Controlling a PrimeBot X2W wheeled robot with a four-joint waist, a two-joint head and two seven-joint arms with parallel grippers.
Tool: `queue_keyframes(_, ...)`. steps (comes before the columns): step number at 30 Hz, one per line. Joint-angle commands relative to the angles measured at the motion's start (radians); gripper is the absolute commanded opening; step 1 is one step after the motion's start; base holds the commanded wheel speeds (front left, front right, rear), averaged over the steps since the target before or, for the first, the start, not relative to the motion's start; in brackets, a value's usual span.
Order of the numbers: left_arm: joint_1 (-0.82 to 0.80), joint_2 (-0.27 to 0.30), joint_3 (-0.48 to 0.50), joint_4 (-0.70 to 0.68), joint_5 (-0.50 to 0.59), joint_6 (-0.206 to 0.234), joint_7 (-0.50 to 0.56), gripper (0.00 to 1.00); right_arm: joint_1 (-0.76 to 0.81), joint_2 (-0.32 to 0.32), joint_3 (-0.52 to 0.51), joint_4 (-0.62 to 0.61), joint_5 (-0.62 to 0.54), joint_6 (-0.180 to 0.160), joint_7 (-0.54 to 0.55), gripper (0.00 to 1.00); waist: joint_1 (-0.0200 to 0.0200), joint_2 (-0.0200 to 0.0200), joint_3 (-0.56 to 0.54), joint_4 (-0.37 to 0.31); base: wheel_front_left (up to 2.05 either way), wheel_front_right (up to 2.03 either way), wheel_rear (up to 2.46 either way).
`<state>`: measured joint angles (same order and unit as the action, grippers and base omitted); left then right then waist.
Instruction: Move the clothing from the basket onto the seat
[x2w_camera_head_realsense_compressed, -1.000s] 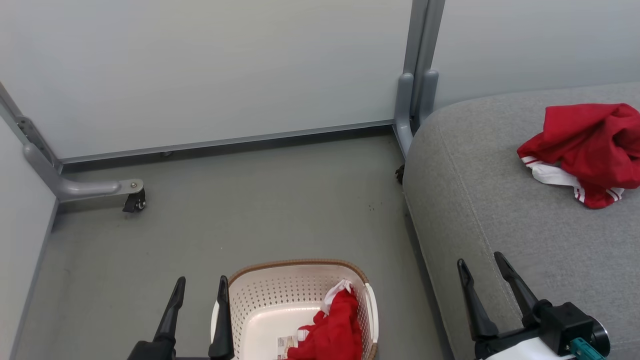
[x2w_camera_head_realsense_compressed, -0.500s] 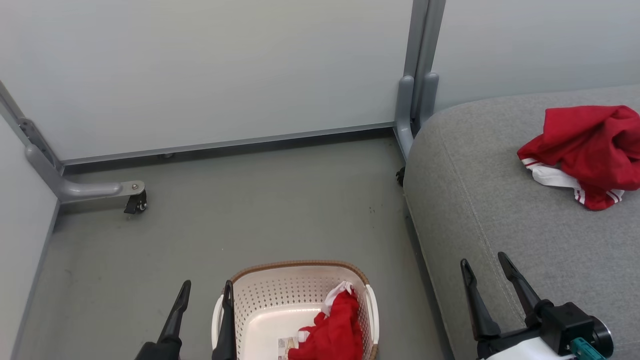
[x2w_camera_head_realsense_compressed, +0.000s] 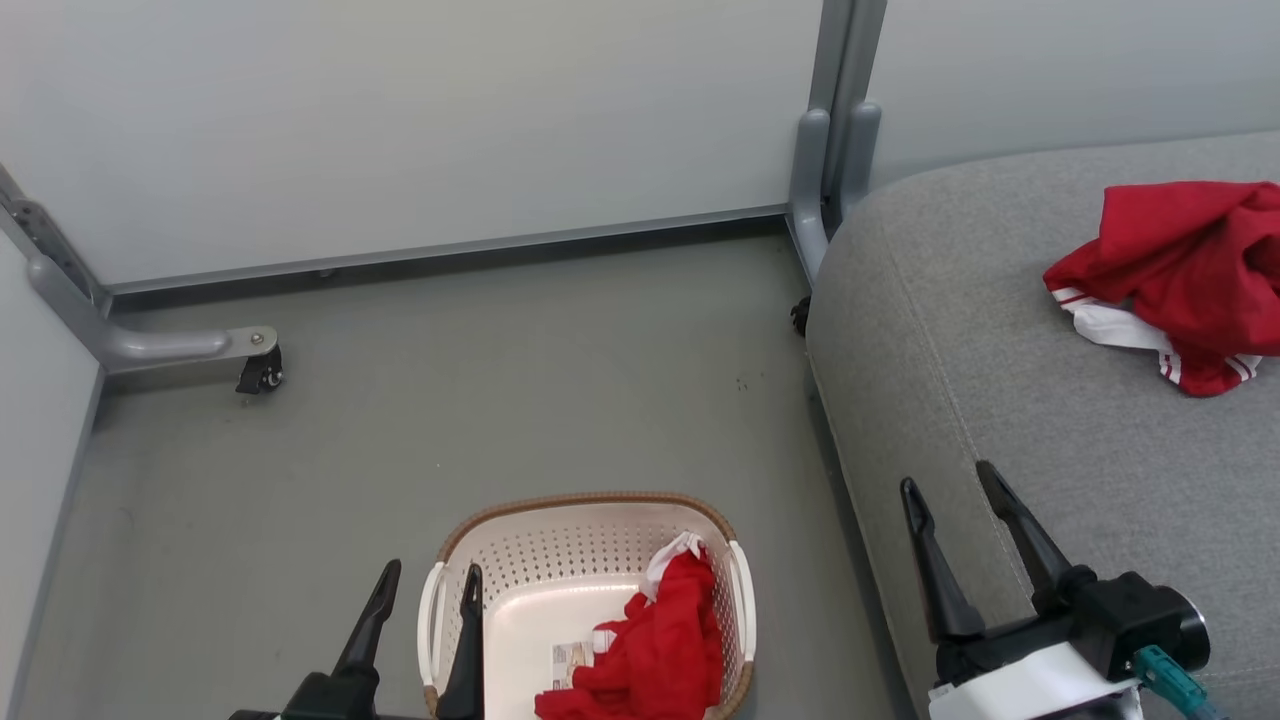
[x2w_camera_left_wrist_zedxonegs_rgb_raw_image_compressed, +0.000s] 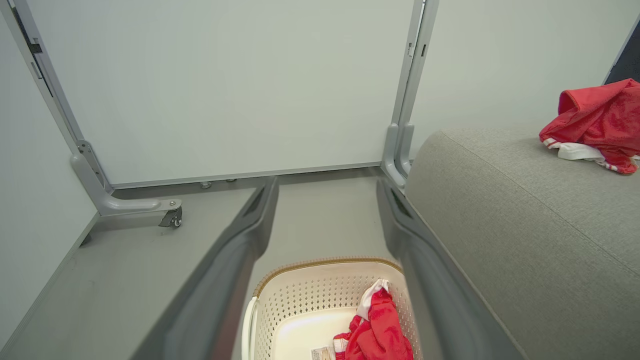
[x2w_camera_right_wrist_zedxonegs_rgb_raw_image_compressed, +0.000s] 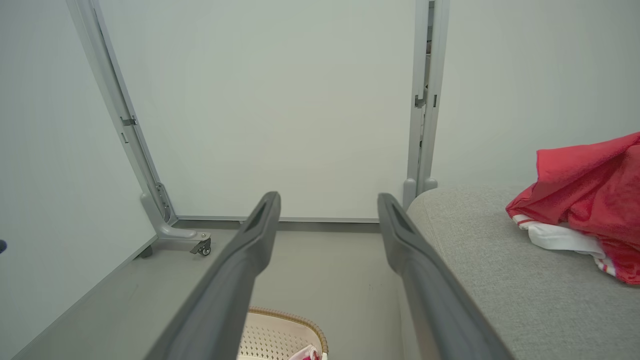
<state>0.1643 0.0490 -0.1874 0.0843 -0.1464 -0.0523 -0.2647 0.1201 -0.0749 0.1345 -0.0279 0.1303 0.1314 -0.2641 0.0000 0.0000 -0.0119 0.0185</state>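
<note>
The cream basket (x2w_camera_head_realsense_compressed: 560, 530) with a brown rim stands on the floor at the bottom centre. One piece of red clothing (x2w_camera_head_realsense_compressed: 655, 655) with white trim lies in its right half. Another red garment (x2w_camera_head_realsense_compressed: 1180, 270) lies on the grey seat (x2w_camera_head_realsense_compressed: 1000, 380) at the right. My left gripper (x2w_camera_head_realsense_compressed: 430, 590) hangs open over the basket's left edge, holding nothing. My right gripper (x2w_camera_head_realsense_compressed: 950, 485) stands open above the seat's front left edge, empty too. The left wrist view looks down on the basket (x2w_camera_left_wrist_zedxonegs_rgb_raw_image_compressed: 300, 300) and its clothing (x2w_camera_left_wrist_zedxonegs_rgb_raw_image_compressed: 377, 330) between the fingers (x2w_camera_left_wrist_zedxonegs_rgb_raw_image_compressed: 250, 225).
Pale partition panels (x2w_camera_head_realsense_compressed: 400, 130) close off the back and left. Their grey feet with castors (x2w_camera_head_realsense_compressed: 258, 372) stand on the floor at the left, and a post (x2w_camera_head_realsense_compressed: 835, 140) rises beside the seat. Grey floor (x2w_camera_head_realsense_compressed: 500, 380) stretches beyond the basket.
The head view has shifted, so the scene sits a little higher and the basket shows more fully. Both grippers stay open. The clothing has not moved.
</note>
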Motion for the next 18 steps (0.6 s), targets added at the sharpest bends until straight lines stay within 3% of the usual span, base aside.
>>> queue_keyframes(1,-0.027,0.003,0.001,0.012,0.006,-0.008,0.001,1.00,-0.022,-0.004,-0.003,-0.015,0.005,-0.001,-0.001,1.00,0.0000,0.0000,0.030,-0.007,0.00,0.00,0.00)
queue_keyframes(11,-0.239,0.003,-0.025,0.126,0.043,-0.059,0.001,1.00,-0.213,-0.008,-0.079,-0.114,-0.010,-0.001,0.000,1.00,0.0000,0.0000,0.281,-0.031,0.00,0.00,0.00)
queue_keyframes(18,-0.444,0.015,-0.088,0.327,0.053,-0.079,0.000,1.00,-0.347,-0.012,-0.142,-0.187,-0.046,-0.001,-0.001,1.00,0.0000,0.0000,0.449,-0.059,0.00,0.00,0.00)
